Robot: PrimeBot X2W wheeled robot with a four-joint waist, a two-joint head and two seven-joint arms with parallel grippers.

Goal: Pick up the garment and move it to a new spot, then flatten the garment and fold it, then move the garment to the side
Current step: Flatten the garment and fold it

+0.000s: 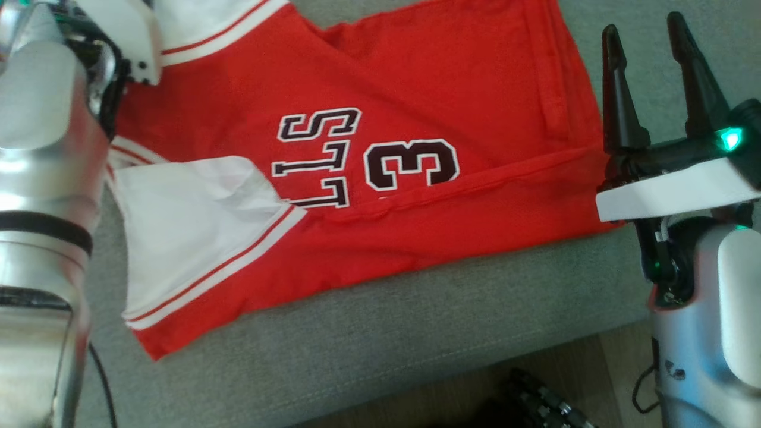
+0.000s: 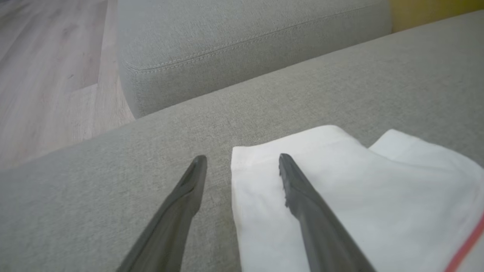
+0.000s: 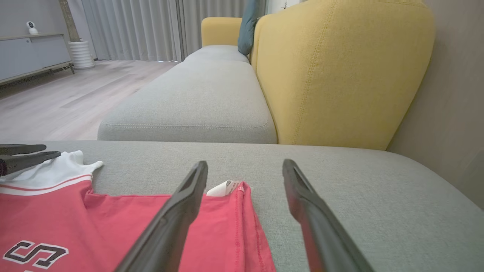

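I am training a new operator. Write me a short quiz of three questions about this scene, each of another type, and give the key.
1. True or false: the right claw is shut on the red jersey.
2. Which colour is the sleeve at the left claw? A white, B black, C yellow.
3. Fill in: the jersey lies flat on a grey ____.
Key: 1 false, both claws stand open; 2 A; 3 sofa.

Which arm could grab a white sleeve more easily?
Left, I'd say: the left gripper is open and straddles the sleeve edge, while the right gripper sits at the far red hem of the shirt.
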